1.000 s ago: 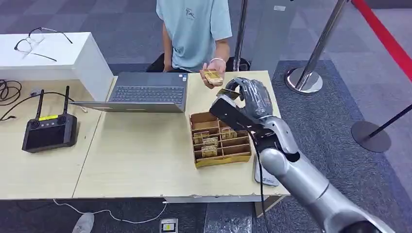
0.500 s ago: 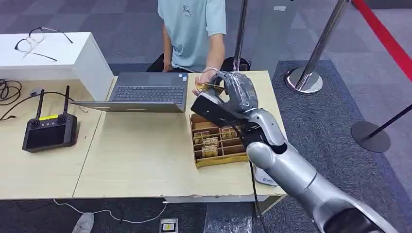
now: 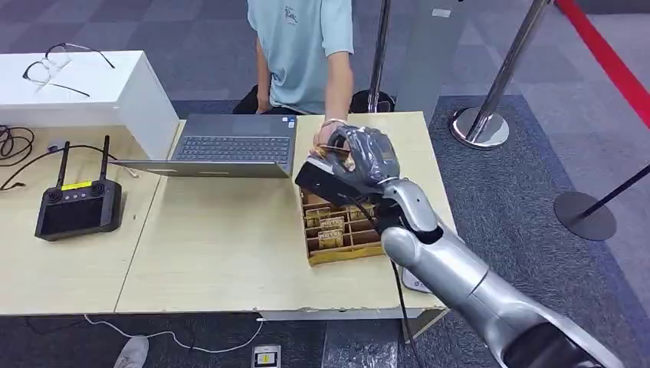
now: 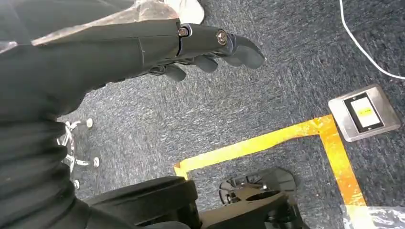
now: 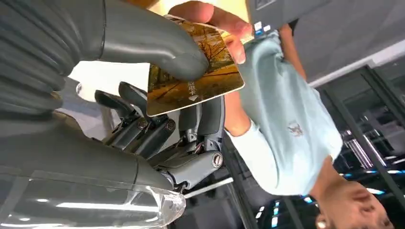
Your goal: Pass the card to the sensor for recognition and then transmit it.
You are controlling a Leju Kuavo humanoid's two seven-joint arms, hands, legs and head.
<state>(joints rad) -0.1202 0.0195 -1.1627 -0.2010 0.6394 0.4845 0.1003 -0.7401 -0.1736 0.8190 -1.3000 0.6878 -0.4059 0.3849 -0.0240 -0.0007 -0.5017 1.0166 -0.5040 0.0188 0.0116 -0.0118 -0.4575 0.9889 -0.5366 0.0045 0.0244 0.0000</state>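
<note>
Right hand (image 3: pixel 366 156) moved left; card (image 5: pixel 193 81) between its fingers (image 5: pixel 210 112).

The card (image 5: pixel 193 78) shows an orange-gold autumn tree scene with small white markings. The person's T-shirt (image 3: pixel 303 42) is pale blue-green. At nine o'clock, the remote controller (image 3: pixel 78 205) is black with a yellow label.

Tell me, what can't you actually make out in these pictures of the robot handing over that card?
- Head view: the card is mostly hidden behind the right hand.
- Head view: the person's hand is partly covered by that hand; their head is cut off by the top edge.
- Right wrist view: the card's small print is too small to read.
- Head view: the robot's arm hides part of the cardboard box.
</note>
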